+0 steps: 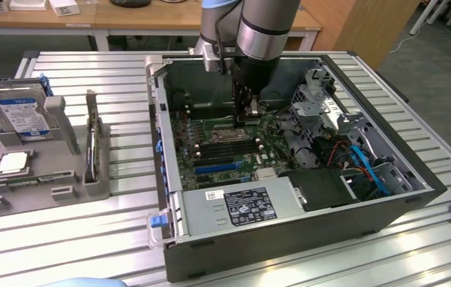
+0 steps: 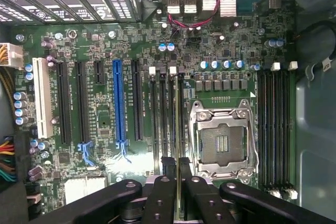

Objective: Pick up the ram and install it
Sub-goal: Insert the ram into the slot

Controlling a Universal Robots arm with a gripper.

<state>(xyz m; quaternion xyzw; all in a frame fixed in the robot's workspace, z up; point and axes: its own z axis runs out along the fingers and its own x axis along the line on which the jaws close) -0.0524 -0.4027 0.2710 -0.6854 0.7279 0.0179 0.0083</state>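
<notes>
The ram is seen edge-on, pinched between the nearly closed fingers of the gripper. It sits directly over the memory slots beside the empty CPU socket. The arm reaches down into the open computer case; a hard drive and CPU chip sit in the grey holder, well apart.

I see the ram edge-on as a thin green strip, pinched between the fingers of the gripper and standing on its long edge. It runs in line with the dark memory slots beside the empty CPU socket, low over them; whether it touches a slot I cannot tell. In the exterior view it sits at about one o'clock of that socket.
</notes>
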